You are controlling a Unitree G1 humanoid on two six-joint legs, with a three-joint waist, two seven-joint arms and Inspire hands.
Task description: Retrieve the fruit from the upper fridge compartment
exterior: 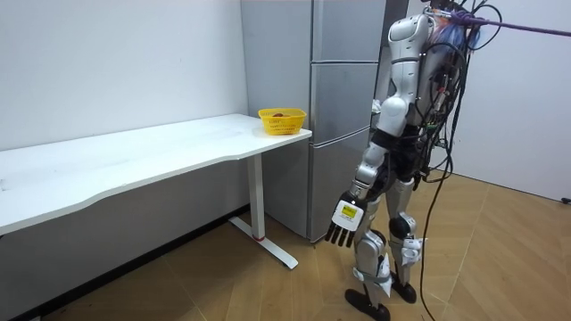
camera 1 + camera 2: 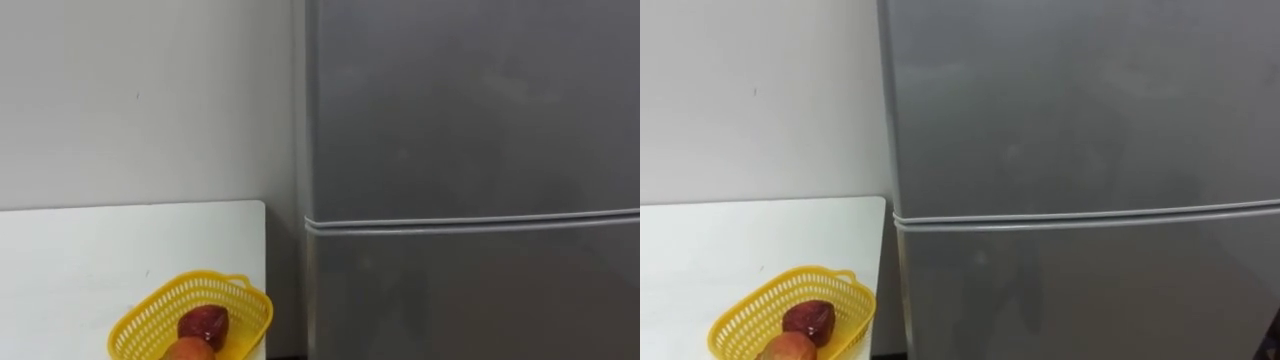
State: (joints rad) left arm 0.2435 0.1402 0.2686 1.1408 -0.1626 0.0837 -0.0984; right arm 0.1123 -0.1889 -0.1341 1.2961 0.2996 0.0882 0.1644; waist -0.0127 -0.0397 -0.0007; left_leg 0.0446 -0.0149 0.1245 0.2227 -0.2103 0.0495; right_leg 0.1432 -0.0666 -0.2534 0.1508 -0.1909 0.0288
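**Standing at the closed fridge, nothing picked up**

I have the robot standing just in front of the grey fridge (image 1: pixel 339 116) and facing it. The upper door (image 2: pixel 470 110) is shut, and so is the lower door (image 2: pixel 470 300) below the seam, so I can't see whatever sits inside. In the room view the left hand (image 1: pixel 343 225) hangs by the thigh, fingers loose and straight, holding nothing. To the left of the fridge, a white table (image 2: pixel 90 260) stands just beside it. Near its corner is a yellow basket (image 2: pixel 150 312) holding a red fruit (image 2: pixel 203 324) and an orange fruit (image 2: pixel 188 350).
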